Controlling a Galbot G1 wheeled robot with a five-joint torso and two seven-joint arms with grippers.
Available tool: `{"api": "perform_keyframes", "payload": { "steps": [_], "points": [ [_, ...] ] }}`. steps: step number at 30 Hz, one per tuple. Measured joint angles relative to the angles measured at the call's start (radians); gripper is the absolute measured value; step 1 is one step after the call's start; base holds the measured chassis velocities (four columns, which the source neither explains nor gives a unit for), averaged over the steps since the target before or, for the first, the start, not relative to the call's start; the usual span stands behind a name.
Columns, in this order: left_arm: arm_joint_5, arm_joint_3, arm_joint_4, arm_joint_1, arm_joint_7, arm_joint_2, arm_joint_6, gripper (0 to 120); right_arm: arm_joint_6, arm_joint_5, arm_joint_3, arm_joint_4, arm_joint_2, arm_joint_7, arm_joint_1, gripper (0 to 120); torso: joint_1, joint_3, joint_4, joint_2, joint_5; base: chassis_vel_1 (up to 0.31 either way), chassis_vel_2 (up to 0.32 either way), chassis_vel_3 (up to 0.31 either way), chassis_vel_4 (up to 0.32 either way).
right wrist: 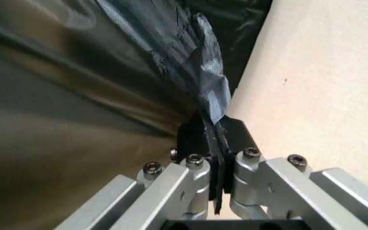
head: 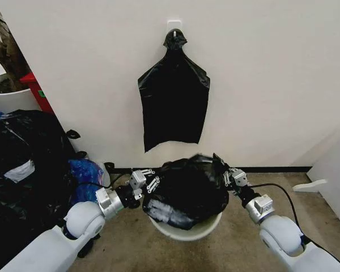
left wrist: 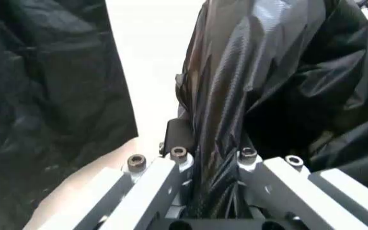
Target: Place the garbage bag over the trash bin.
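Because the bag [head: 187,190] is thin, glossy film, I judge it light, limp and slippery, best held by bunched edge folds at opposite sides. It billows over the bin [head: 184,229], whose near rim is bare. The left gripper [head: 145,184] reaches in low from the left, jaws narrow on a gathered fold. The right gripper [head: 229,177] comes from the right, jaws nearly together, pinching the bag's far-right edge.
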Motion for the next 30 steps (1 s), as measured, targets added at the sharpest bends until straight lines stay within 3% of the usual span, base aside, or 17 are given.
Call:
{"api": "perform_keyframes", "payload": {
  "steps": [13,18,20,22,24,26,30],
  "points": [
    [-0.151,-0.01,0.01,-0.047,-0.054,-0.024,0.059,4,0.01,-0.235,0.004,-0.124,0.009,0.026,-0.032,2,0.0,0.0,-0.0004,0.0,0.0002,0.0,0.0,0.0,0.0],
    [-0.159,-0.016,0.005,-0.055,-0.118,-0.032,0.086,4,0.092,-0.289,0.006,-0.162,0.012,0.009,-0.044,24,0.0,0.0,-0.0004,0.0,0.0003,0.0,0.0,0.0,0.0],
    [-0.164,-0.017,-0.004,-0.05,-0.182,-0.035,0.113,4,0.211,-0.295,0.031,-0.187,0.008,-0.086,-0.05,34,0.0,0.0,-0.0003,0.0,0.0002,0.0,0.0,0.0,0.0],
    [-0.166,-0.018,-0.006,-0.047,-0.198,-0.037,0.12,4,0.266,-0.295,0.042,-0.197,0.005,-0.131,-0.052,34,0.0,0.0,-0.0002,0.0,0.0002,0.0,0.0,0.0,0.0],
    [-0.17,-0.019,-0.013,-0.038,-0.262,-0.043,0.144,4,0.404,-0.283,0.077,-0.216,0.002,-0.239,-0.061,45,0.0,0.0,-0.0003,0.0,0.0002,0.0,0.0,0.0,0.0],
    [-0.186,-0.022,-0.027,-0.028,-0.334,-0.048,0.174,4,0.466,-0.269,0.102,-0.218,0.006,-0.28,-0.065,52,0.0,0.0,-0.0005,0.0,0.0002,0.0,0.0,0.0,0.0],
    [-0.214,-0.046,-0.056,0.001,-0.414,-0.055,0.218,4,0.485,-0.249,0.117,-0.203,0.014,-0.292,-0.063,66,0.0,0.0,-0.0003,0.0,0.0001,0.0,0.0,0.0,0.0]
  ]
}}
